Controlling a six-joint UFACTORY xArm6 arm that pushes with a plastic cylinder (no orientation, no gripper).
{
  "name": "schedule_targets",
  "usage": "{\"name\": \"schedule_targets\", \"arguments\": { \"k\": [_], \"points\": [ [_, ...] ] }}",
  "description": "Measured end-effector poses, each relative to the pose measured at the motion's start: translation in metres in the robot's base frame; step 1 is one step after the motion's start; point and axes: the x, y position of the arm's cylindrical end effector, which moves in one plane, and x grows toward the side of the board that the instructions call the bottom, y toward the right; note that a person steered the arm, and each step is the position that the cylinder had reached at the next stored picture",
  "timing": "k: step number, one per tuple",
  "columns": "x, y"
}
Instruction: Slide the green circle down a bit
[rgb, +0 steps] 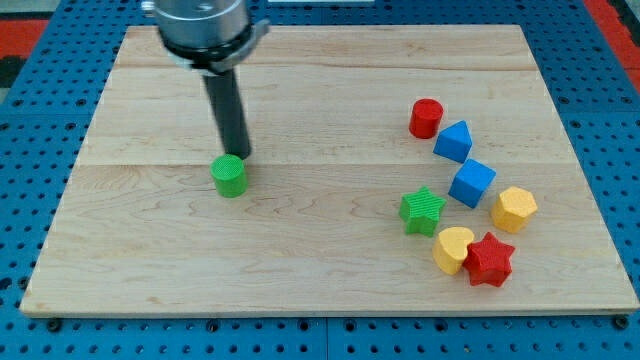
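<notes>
In the camera view, a pale wooden board (300, 250) lies on a blue perforated surface (30, 120). The small green ribbed plastic cylinder, the green circle (230, 176), stands on the left half of the board, about midway between its far and near edges, well apart from every other block. My tip (240, 156), the lower end of a straight dark rod, sits just beyond the green circle on its far side, slightly to the right, touching it or nearly so; I cannot tell which. There is no pincer on this arm, so nothing is gripped.

On the right half, clustered, are a red cylinder (425, 118), a blue triangular block (453, 141), a blue cube (471, 183), a yellow hexagon (514, 209), a green star (422, 210), a yellow heart-shaped block (453, 249) and a red star (490, 260)
</notes>
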Motion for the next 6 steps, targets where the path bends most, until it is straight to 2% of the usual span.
{"name": "schedule_targets", "arguments": {
  "k": [1,3,5,6],
  "points": [
    [-0.010,0.018],
    [0.011,0.016],
    [0.022,-0.041],
    [0.023,-0.043]
  ]
}}
